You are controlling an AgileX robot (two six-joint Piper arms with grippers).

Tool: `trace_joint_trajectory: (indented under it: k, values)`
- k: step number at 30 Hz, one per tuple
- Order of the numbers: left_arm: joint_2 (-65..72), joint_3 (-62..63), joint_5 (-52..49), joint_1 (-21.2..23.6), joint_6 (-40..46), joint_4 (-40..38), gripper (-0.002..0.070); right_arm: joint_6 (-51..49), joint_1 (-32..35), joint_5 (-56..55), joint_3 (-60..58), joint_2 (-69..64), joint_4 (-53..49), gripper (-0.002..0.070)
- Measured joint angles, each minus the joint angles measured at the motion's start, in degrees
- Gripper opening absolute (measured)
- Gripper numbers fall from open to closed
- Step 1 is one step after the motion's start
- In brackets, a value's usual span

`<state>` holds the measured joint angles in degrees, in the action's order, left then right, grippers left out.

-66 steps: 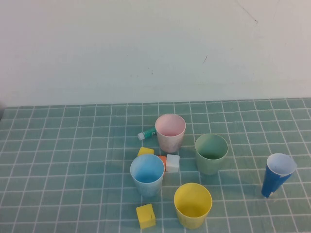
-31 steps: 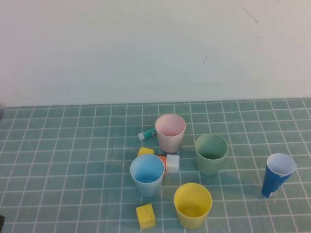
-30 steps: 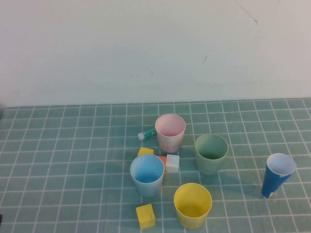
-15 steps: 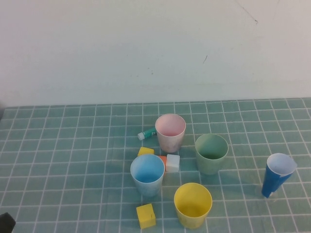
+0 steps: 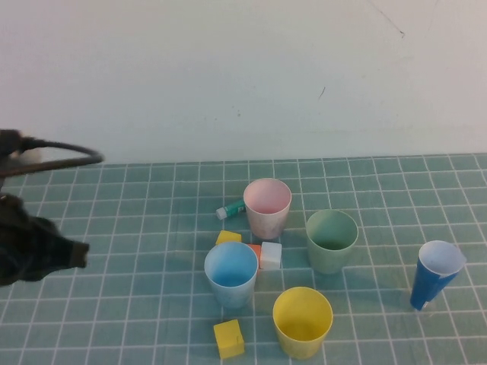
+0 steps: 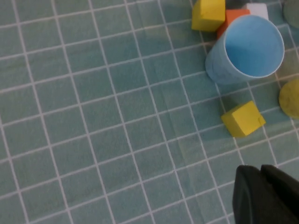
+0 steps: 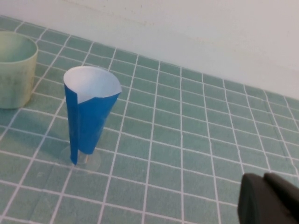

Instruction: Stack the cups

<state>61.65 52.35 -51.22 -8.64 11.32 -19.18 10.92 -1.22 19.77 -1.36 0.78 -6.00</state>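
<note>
Four cups stand upright and apart mid-table: pink cup (image 5: pixel 267 207) farthest back, pale green cup (image 5: pixel 331 241) to its right, light blue cup (image 5: pixel 230 274) in front of the pink one, yellow cup (image 5: pixel 302 322) nearest the front edge. My left gripper (image 5: pixel 78 255) hovers shut and empty over the table's left side, well left of the light blue cup (image 6: pixel 247 51); its tips (image 6: pixel 258 171) are pressed together. My right gripper (image 7: pixel 264 179) is shut and empty, off to the side of the green cup (image 7: pixel 14 70). It is outside the high view.
A narrow dark blue cup (image 5: pixel 435 274) with a white inside stands at the far right (image 7: pixel 86 116). Two yellow cubes (image 5: pixel 228 338) (image 5: pixel 227 237), a white cube (image 5: pixel 270 255) and an orange cube (image 5: pixel 254 250) lie around the light blue cup. A green-capped tube (image 5: pixel 230 209) lies left of the pink cup.
My left arm has come into the high view from the lower left corner and now reaches over the table's left side. The cups and blocks have not moved.
</note>
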Motion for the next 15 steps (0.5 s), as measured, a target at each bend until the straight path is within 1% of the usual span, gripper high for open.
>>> trace_joint_trajectory:
  k: [3, 7, 10, 15]
  values:
    - [7.5, 5.8, -0.8, -6.1, -0.3, 4.2, -0.0003, 0.0, 0.0, 0.0, 0.0, 0.0, -0.1, -0.0003]
    - [15.5, 13.4, -1.4, -15.0, -5.9, 12.9, -0.0003, -1.6, 0.0, 0.0, 0.0, 0.0, 0.0, -0.0003]
    - [20.8, 18.7, -2.3, -18.6, -9.3, 17.2, -0.0003, -6.7, 0.0, 0.0, 0.0, 0.0, 0.1, -0.0003]
    - [28.0, 25.3, -6.6, -20.9, -10.2, 17.4, 0.0007, -18.5, 0.0, -0.2, 0.0, 0.0, 3.2, -0.0003]
